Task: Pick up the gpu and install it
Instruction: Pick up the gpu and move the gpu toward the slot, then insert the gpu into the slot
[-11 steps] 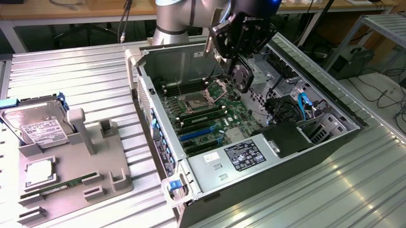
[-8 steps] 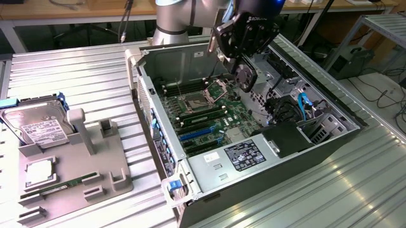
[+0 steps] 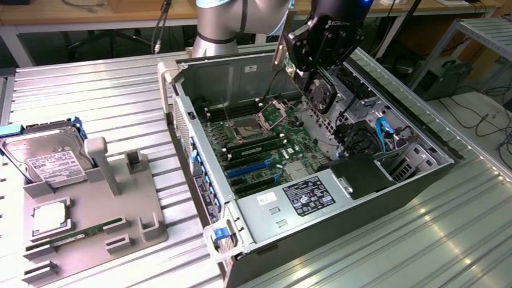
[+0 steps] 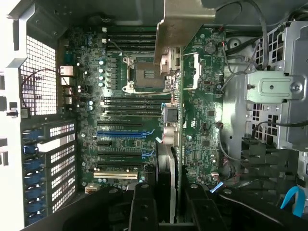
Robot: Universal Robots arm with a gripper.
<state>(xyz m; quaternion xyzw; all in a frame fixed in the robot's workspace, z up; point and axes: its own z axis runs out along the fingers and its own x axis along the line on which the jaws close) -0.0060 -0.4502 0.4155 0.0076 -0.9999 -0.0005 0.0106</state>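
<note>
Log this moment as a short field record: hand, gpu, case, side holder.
hand: hand shut on the gpu
gpu position: hangs under the hand, fan face showing in the exterior view, over the open computer case
install state: not yet seated, held clear above the motherboard
side holder: grey holder at the exterior view's left, carrying a hard drive and a RAM stick

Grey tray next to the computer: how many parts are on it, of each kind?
Hard drive: 1
Silver square chip: 1
RAM stick: 1
Total: 3
</note>
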